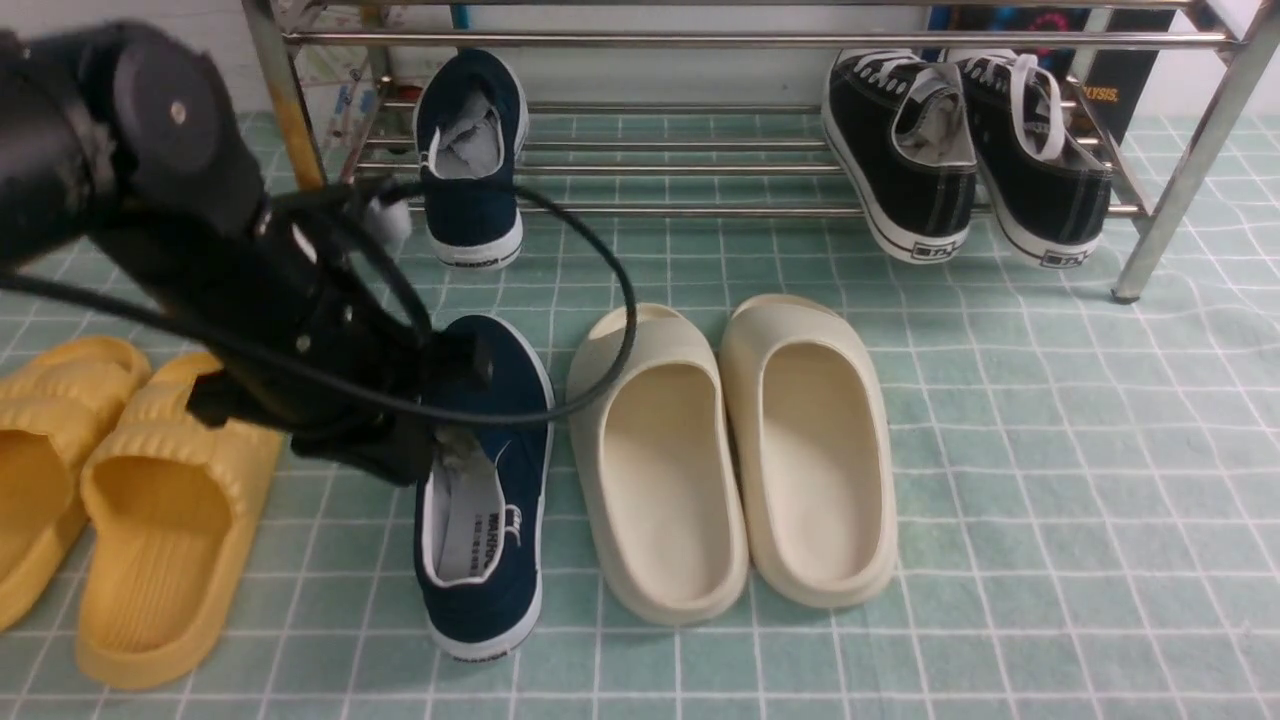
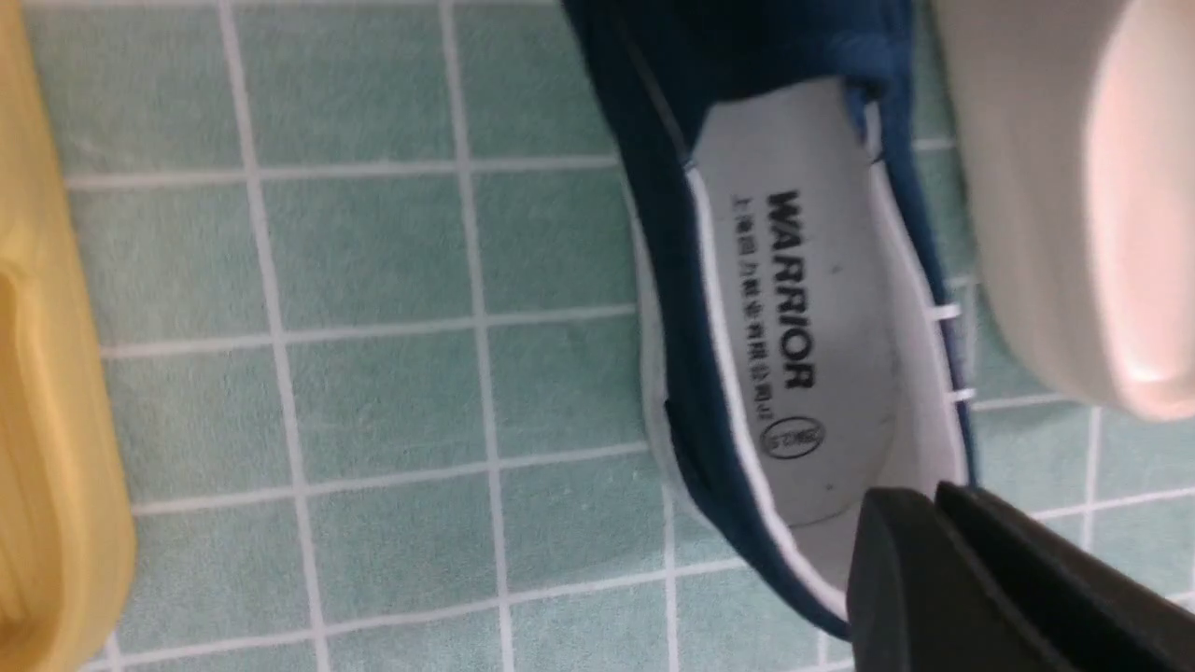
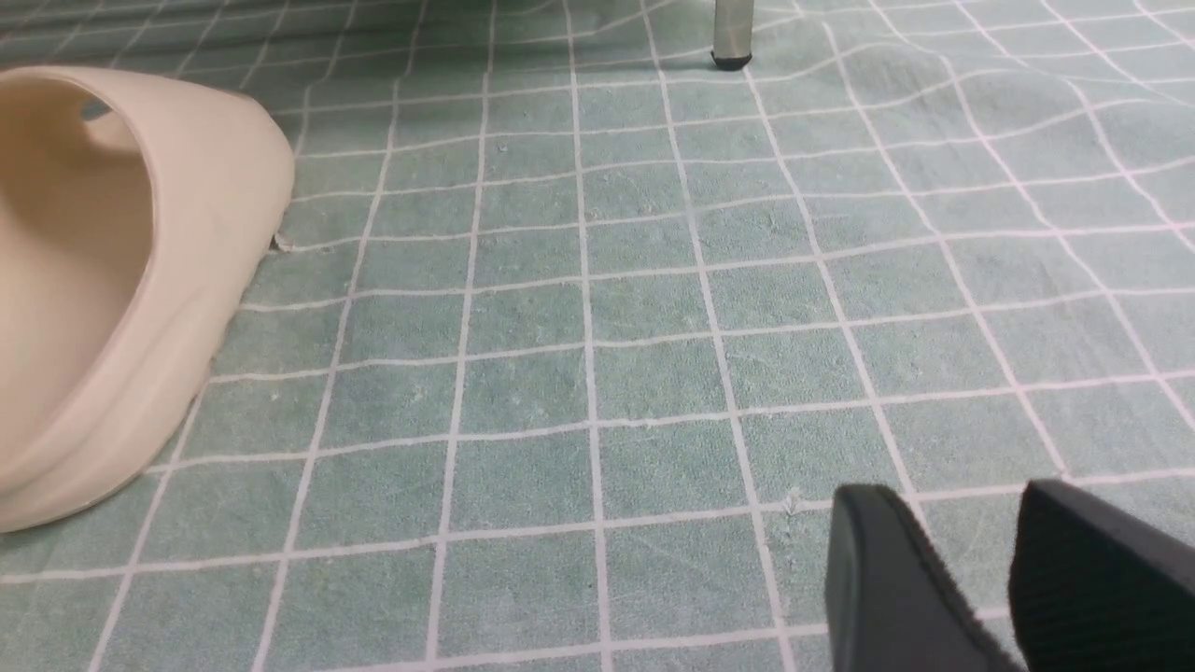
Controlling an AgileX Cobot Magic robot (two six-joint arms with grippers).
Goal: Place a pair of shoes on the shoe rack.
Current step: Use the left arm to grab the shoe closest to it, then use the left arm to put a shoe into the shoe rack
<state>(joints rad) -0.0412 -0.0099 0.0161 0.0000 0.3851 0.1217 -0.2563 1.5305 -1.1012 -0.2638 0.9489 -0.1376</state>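
Where left gripper (image 2: pixel 920 502) pinches, navy shoe (image 2: pixel 803 308) collar

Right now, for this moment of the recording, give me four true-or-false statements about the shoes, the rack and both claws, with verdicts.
1. Both navy shoes are on the rack. False: one navy shoe sits on the shoe rack; the second navy shoe is on the floor.
2. The left claw is at the second navy shoe's collar. True.
3. The right claw holds a slide. False: it is open over bare floor, beside a cream slide.
4. Black lace-up sneakers sit at the rack's right end. True.
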